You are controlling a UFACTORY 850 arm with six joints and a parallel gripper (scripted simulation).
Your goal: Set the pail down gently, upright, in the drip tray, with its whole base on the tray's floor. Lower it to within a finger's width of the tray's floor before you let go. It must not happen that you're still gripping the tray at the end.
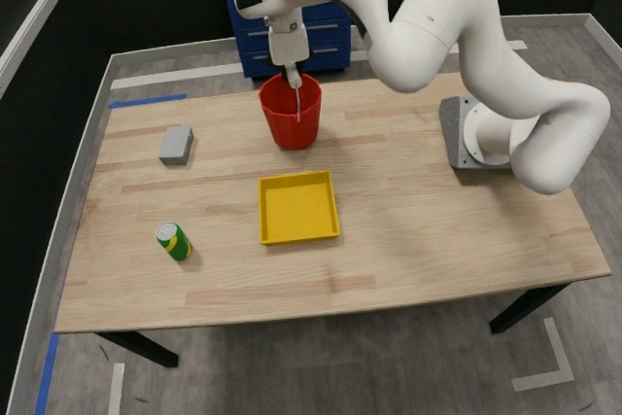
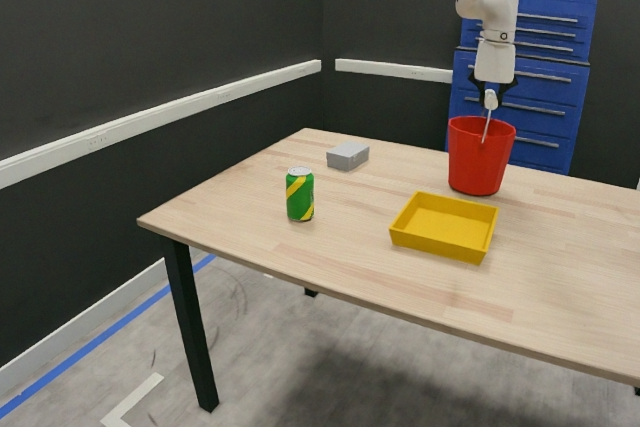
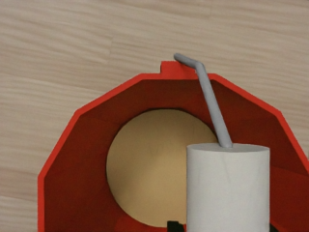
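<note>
The red pail (image 1: 291, 123) (image 2: 478, 169) (image 3: 82, 145) stands upright on the wooden table (image 1: 427, 229), behind the drip tray. Its grey wire bail (image 3: 212, 106) (image 2: 490, 98) is raised, with a white cylindrical grip (image 3: 227, 184) at the top. My gripper (image 1: 293, 80) (image 2: 490, 99) (image 3: 224, 227) hangs straight above the pail's mouth and is shut on that grip. The yellow drip tray (image 1: 298, 238) (image 2: 434, 249) is square, shallow and empty. It lies a short way in front of the pail. It does not show in the wrist view.
A green and yellow can (image 1: 173, 241) (image 2: 299, 193) stands at the front left. A grey block (image 1: 175, 145) (image 2: 347, 155) lies at the back left. A blue drawer cabinet (image 1: 327, 23) (image 2: 542, 102) stands behind the table. The arm's base (image 1: 454, 134) is at the right.
</note>
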